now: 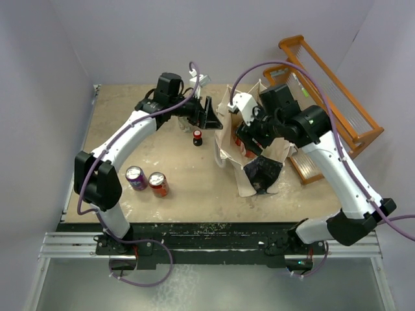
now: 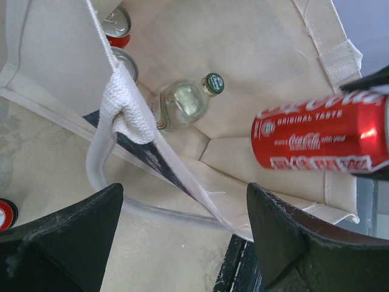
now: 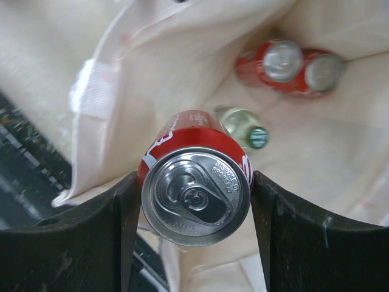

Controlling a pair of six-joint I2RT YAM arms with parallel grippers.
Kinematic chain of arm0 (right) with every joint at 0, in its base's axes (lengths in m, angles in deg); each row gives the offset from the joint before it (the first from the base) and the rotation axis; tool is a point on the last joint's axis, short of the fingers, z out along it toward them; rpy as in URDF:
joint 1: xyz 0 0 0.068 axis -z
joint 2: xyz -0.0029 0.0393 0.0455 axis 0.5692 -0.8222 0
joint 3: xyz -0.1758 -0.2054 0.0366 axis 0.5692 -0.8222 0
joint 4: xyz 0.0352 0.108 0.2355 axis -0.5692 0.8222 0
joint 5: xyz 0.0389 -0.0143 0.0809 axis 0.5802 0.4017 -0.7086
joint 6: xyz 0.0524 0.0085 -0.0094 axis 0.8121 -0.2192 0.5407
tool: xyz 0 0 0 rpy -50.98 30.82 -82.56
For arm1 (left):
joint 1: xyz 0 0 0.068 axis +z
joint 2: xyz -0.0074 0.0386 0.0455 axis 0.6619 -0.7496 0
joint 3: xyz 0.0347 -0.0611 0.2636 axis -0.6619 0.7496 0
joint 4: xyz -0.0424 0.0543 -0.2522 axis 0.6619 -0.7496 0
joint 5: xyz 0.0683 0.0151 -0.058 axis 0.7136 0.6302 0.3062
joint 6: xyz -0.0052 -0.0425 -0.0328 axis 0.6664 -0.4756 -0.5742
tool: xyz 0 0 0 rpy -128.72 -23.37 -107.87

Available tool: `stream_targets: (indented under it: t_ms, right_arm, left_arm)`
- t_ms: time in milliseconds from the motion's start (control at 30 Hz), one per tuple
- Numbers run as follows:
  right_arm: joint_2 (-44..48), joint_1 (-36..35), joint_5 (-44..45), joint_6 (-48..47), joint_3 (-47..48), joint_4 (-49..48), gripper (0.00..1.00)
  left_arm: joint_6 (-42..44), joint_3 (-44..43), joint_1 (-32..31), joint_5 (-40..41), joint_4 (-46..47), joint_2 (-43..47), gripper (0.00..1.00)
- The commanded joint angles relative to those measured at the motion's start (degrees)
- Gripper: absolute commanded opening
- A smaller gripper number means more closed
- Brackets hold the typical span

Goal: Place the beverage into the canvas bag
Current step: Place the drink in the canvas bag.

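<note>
The cream canvas bag (image 1: 228, 110) lies open in mid-table, its black end panel (image 1: 262, 173) toward the front. My right gripper (image 1: 249, 139) is shut on a red Coca-Cola can (image 3: 196, 194) and holds it inside the bag's mouth, above the bottom. The can also shows in the left wrist view (image 2: 322, 140). In the bag lie a green-capped glass bottle (image 2: 185, 103) and two red cans (image 3: 285, 64). My left gripper (image 2: 182, 237) is open at the bag's left rim, with the rim and a loop handle (image 2: 97, 164) between its fingers (image 2: 61, 243).
A purple can (image 1: 136, 177) and a red can (image 1: 158, 184) stand on the table at front left. A small dark bottle with a red cap (image 1: 197, 137) stands just left of the bag. The orange wooden rack (image 1: 331, 97) sits at back right.
</note>
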Motion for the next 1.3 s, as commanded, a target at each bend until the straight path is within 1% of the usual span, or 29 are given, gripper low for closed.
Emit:
stream_targets:
  t_ms: [0, 133, 267, 367, 500, 567, 633, 767, 900, 1000, 1067, 1267]
  right_arm:
    - [4.5, -0.3, -12.0, 0.7, -0.8, 1.5, 0.00]
    - [5.9, -0.2, -16.3, 0.4, -3.3, 4.2, 0.00]
    - [6.5, -0.3, -18.9, -1.7, -5.8, 7.9, 0.00]
    - [8.3, -0.3, -17.6, -5.7, -9.9, 8.9, 0.00]
    - [10.8, -0.3, -17.5, -5.2, -15.5, 8.3, 0.00]
    - [11.4, -0.3, -17.8, -5.5, -17.7, 7.0, 0.00]
    - [11.9, -0.3, -15.8, -5.4, -19.6, 5.5, 0.00]
    - [12.8, -0.3, -11.2, -2.2, -22.3, -0.3, 0.00]
    - [11.7, 0.4, -6.8, 0.8, -21.9, -5.7, 0.00]
    - [10.3, 1.6, -3.8, 2.2, -21.0, -9.3, 0.00]
    - [8.9, 2.5, -1.8, 3.1, -20.4, -11.2, 0.00]
    - [4.7, 5.0, -1.2, 2.9, -19.5, -15.8, 0.00]
  left_arm:
    - [-0.7, -1.7, -1.9, 2.0, 3.0, 0.3, 0.81]
    - [-0.7, -1.3, -2.8, 4.0, 3.4, -0.1, 0.71]
    - [-0.8, -1.1, -3.7, 4.5, 3.9, -0.4, 0.63]
    - [0.2, -0.9, -5.0, 4.6, 4.0, -0.5, 0.59]
    - [2.7, -0.3, -6.1, 4.8, 3.4, -0.5, 0.48]
    - [4.1, 0.2, -6.3, 5.0, 3.0, -0.4, 0.41]
    - [5.0, 0.6, -6.5, 5.0, 2.8, -0.3, 0.35]
    - [6.4, 0.4, -6.8, 4.7, 2.6, -0.7, 0.21]
    - [7.1, 0.2, -6.9, 4.1, 2.5, -1.2, 0.08]
    - [7.4, 0.1, -7.0, 3.7, 2.5, -1.4, 0.00]
    - [7.5, 0.1, -7.0, 3.6, 2.5, -1.3, 0.00]
    - [7.4, -0.1, -7.0, 2.7, 2.5, -1.5, 0.00]
